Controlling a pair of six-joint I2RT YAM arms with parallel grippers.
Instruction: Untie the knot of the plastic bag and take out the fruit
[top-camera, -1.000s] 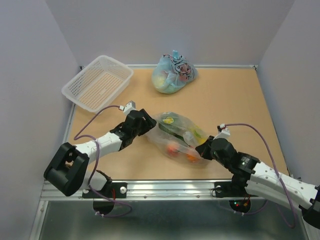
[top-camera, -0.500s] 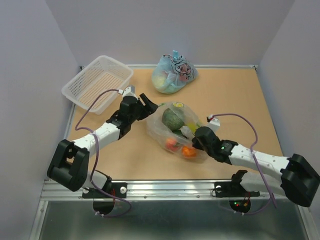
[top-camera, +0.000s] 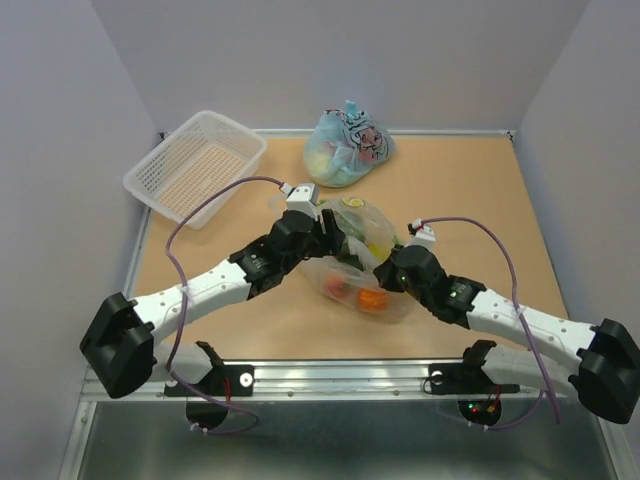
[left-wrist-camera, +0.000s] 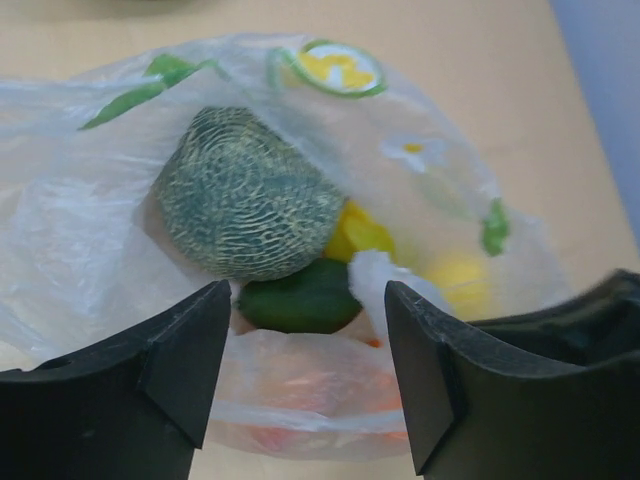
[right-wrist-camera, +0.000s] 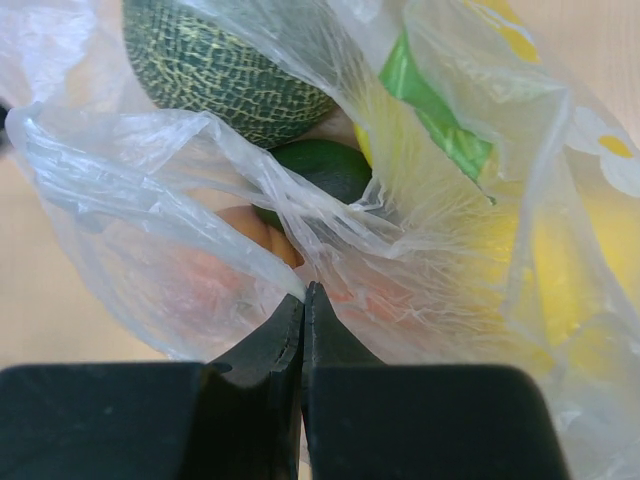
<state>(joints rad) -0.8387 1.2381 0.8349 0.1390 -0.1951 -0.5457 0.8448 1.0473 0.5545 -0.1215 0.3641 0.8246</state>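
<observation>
At table centre, the plastic bag is lying on its side, fruit showing through the clear film. Netted green melon is sitting at the bag's 12 o'clock end, dark green avocado-like piece touching it just below, yellow lemon tucked beside both. Orange and a pinkish piece are lying at the 5 o'clock end. All fruit is sitting inside; none out.

Right gripper is sitting at the bag's 4 o'clock side, jaws pressed fully together on a thin fold of film. That is likely pinning the bag so it is not sliding under the other arm.

Left gripper is hanging over the bag from 10 o'clock, fingers spread wide, nothing between them. Probably lining up on loose plastic or the twisted white bit by the lemon. Cannot tell if that bit is the knot, or if it is undone. Judging: opening step, early in the task.

Light-blue printed bag is resting at 12 o'clock by the back wall and white mesh basket at 10 o'clock. Both are well apart from the grippers on the tan table.
</observation>
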